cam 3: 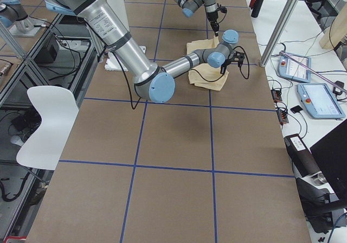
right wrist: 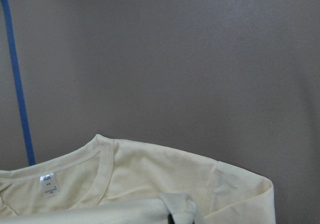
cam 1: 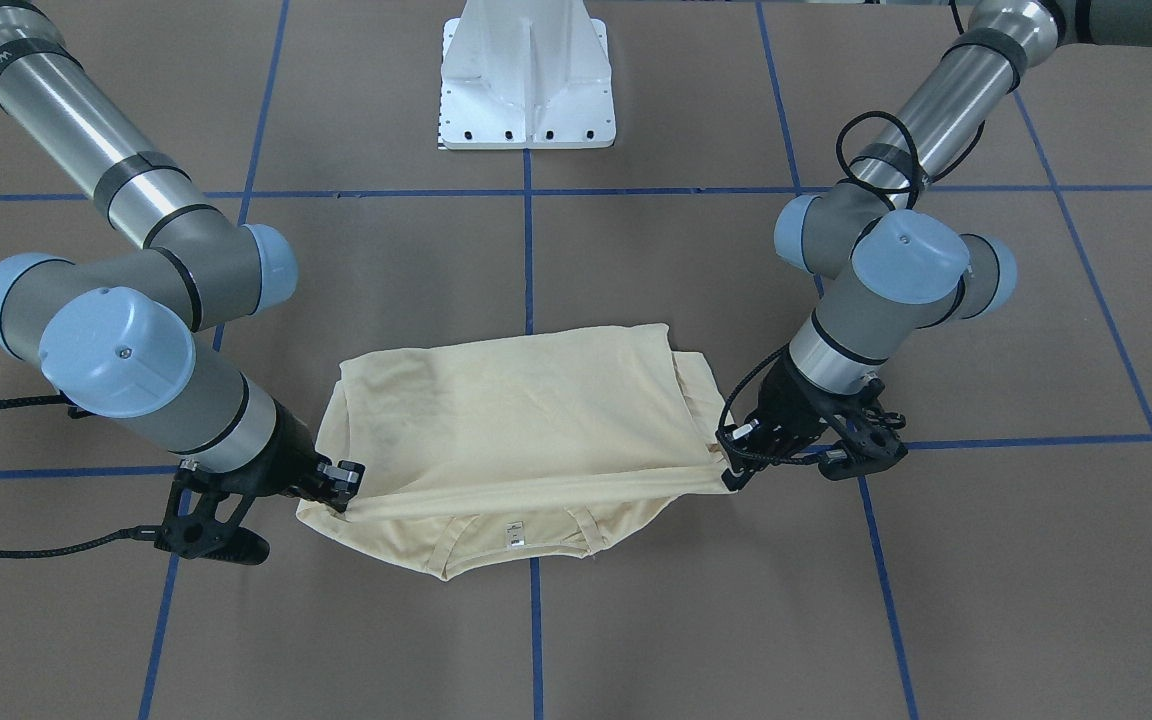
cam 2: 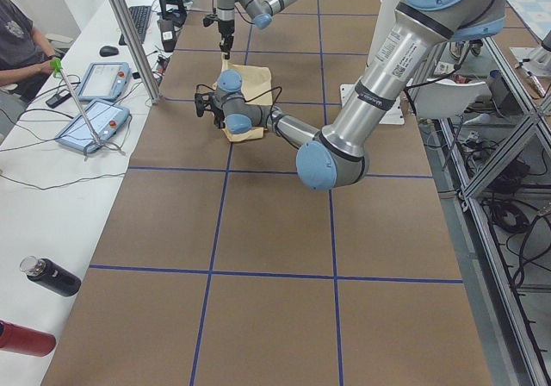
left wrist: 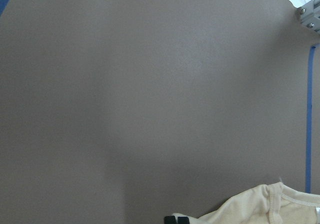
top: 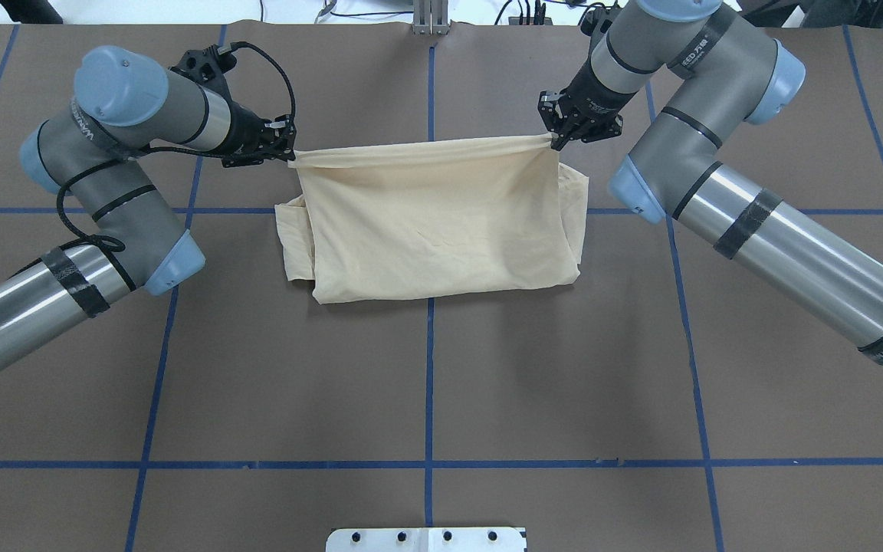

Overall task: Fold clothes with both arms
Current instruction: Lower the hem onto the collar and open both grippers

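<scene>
The clothes, one pale cream-yellow shirt (cam 1: 516,410), lie folded at the middle of the table. The collar with its small white tag (cam 1: 512,535) points away from the robot's base. One edge of the shirt (top: 434,222) is lifted and stretched taut between both arms. My left gripper (top: 290,156) is shut on one corner of that edge, and my right gripper (top: 554,140) is shut on the other. In the front-facing view the left gripper (cam 1: 733,462) is on the right and the right gripper (cam 1: 344,490) on the left. The right wrist view shows the collar (right wrist: 102,169) under the raised cloth.
The white pedestal base (cam 1: 526,80) stands behind the shirt on the brown table with its blue tape lines (top: 430,383). Beside the table a side bench holds control tablets (cam 2: 90,123) and bottles (cam 2: 52,276), with a person (cam 2: 17,33) seated there. A white chair (cam 3: 46,123) stands beside the table on the opposite side.
</scene>
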Controlling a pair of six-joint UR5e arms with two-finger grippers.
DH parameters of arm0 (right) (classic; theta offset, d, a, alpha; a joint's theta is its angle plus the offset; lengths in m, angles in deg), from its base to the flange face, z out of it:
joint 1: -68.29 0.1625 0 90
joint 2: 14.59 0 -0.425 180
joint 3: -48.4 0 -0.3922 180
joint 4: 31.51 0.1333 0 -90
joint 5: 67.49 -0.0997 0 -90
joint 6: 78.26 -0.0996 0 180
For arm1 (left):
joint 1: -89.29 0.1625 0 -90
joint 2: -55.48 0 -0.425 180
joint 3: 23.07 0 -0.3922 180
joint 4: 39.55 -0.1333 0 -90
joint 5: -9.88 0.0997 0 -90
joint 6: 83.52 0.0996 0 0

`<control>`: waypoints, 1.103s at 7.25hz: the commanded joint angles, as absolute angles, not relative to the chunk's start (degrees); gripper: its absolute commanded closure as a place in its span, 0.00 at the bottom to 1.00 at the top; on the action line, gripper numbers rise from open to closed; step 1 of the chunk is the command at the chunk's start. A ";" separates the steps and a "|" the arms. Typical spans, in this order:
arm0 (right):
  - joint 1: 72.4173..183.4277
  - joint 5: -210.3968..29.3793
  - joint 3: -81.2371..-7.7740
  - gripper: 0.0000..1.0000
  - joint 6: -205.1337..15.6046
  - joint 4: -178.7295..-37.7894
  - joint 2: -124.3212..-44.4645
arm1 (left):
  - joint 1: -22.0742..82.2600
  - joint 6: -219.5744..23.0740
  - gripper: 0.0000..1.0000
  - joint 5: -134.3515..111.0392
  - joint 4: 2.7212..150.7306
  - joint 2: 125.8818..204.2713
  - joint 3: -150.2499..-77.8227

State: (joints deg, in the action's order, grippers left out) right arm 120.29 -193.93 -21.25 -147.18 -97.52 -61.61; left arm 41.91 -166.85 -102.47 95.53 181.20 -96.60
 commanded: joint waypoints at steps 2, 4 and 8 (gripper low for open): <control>119.53 -193.96 -21.30 1.00 -147.26 -94.36 -61.78 | 42.88 -172.02 1.00 -102.45 95.62 182.40 -96.98; 119.36 -193.53 -21.21 0.06 -147.17 -94.35 -62.57 | 42.97 -171.41 0.18 -102.19 95.88 182.05 -97.07; 119.97 -192.47 -21.21 0.00 -146.38 -94.18 -63.19 | 42.53 -171.32 0.00 -102.01 95.62 178.72 -101.89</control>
